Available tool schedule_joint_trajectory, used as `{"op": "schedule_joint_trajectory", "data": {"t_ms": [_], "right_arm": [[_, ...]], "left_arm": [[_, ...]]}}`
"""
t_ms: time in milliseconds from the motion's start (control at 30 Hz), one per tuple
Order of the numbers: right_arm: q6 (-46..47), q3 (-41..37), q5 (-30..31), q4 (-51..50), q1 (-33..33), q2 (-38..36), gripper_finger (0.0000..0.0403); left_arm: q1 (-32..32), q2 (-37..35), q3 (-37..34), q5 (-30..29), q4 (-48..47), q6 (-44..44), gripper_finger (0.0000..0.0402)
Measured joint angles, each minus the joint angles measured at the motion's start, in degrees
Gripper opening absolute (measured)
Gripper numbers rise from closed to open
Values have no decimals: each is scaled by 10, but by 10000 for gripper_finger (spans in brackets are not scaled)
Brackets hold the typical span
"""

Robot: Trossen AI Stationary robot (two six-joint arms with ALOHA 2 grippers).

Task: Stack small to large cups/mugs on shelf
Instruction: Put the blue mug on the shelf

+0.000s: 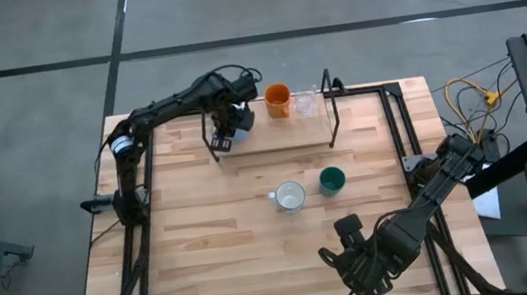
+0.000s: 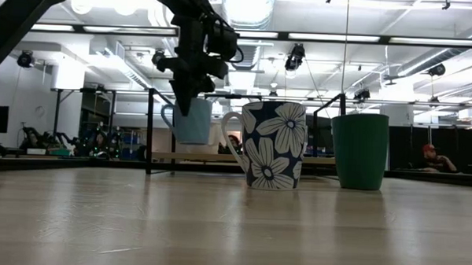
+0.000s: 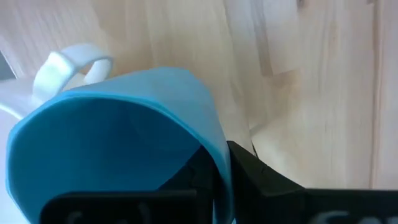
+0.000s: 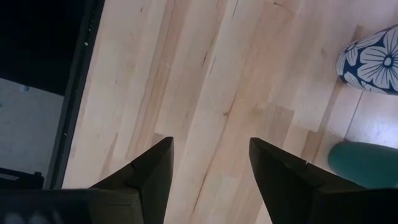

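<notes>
From above, I see my left gripper over the left end of the light wooden shelf in its black rod frame, clamped on the light blue mug. An orange cup and a clear glass cup stand on the shelf. The white mug and dark green cup sit side by side mid-bench.

At bench level, the light blue mug hangs from the left gripper, clear of the board.

My left wrist camera shows a finger pressed against the light blue mug's wall.

The right gripper waits near the bench's front right, fingers spread and empty.
</notes>
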Motion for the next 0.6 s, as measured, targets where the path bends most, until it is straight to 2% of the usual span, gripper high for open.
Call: {"op": "schedule_joint_trajectory", "data": {"t_ms": [600], "right_arm": [[-1, 0, 0, 0, 0, 0, 203]], "left_arm": [[1, 0, -1, 9, -10, -61, 20]]}}
